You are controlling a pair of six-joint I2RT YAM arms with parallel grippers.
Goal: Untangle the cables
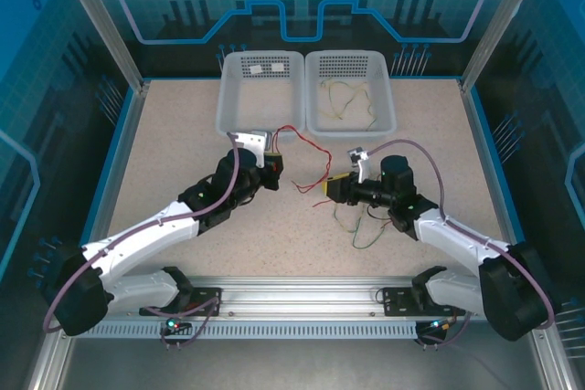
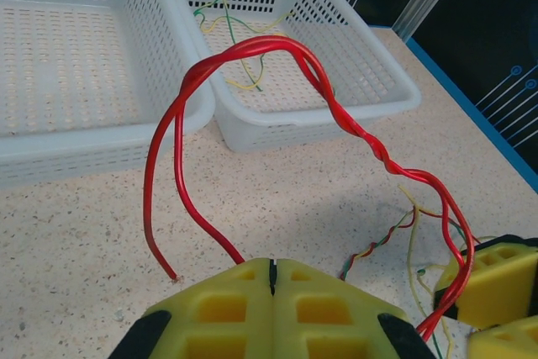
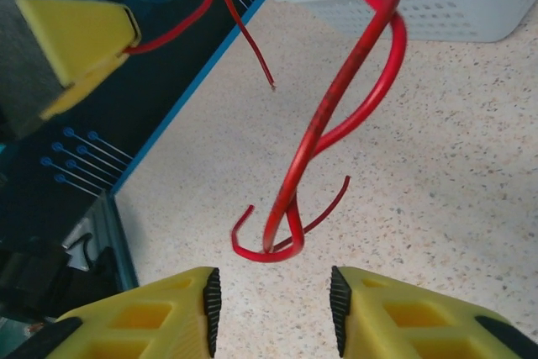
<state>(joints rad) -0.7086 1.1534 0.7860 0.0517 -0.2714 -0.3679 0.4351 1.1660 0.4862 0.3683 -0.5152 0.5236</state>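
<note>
Two red cables (image 2: 252,50) twisted round each other arch over the table from my left gripper (image 2: 271,262), which is shut on one red strand at its fingertips. The twist runs down toward my right gripper (image 2: 492,292). In the right wrist view the twisted red cables (image 3: 336,115) hang just ahead of my right gripper (image 3: 271,292), whose jaws stand open with a curled red end in front of the gap. From above, the left gripper (image 1: 275,163) and right gripper (image 1: 331,187) face each other mid-table. Thin green and pale yellow cables (image 1: 364,224) lie under the right wrist.
Two white baskets stand at the back: the left basket (image 1: 228,107) holds small white pieces, the right basket (image 1: 388,107) holds loose yellow and green wires (image 1: 345,98). A thin red-green-yellow twist (image 2: 382,241) lies on the speckled table beneath the right gripper.
</note>
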